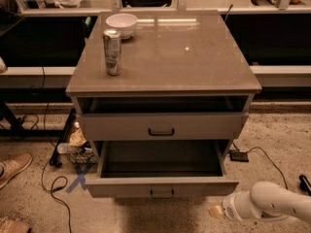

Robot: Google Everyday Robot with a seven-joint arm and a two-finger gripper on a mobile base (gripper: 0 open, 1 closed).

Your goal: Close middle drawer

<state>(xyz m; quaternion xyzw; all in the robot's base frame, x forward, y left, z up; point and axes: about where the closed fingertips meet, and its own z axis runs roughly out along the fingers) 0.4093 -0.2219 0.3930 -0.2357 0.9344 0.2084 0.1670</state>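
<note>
The middle drawer [121,187] of the grey cabinet stands pulled out, showing its dark empty tray and a low front panel with a small black bar handle [162,194]. My gripper [216,211] is at the end of the white arm [272,208] that comes in from the bottom right. It sits low, just in front of and below the right end of the drawer's front panel. I cannot tell whether it touches the panel.
The top drawer [116,126] is shut. A can [112,51] and a white bowl [121,23] stand on the cabinet top. Cables, a basket of clutter [75,147], a blue floor cross [77,181] and a shoe [14,166] lie to the left.
</note>
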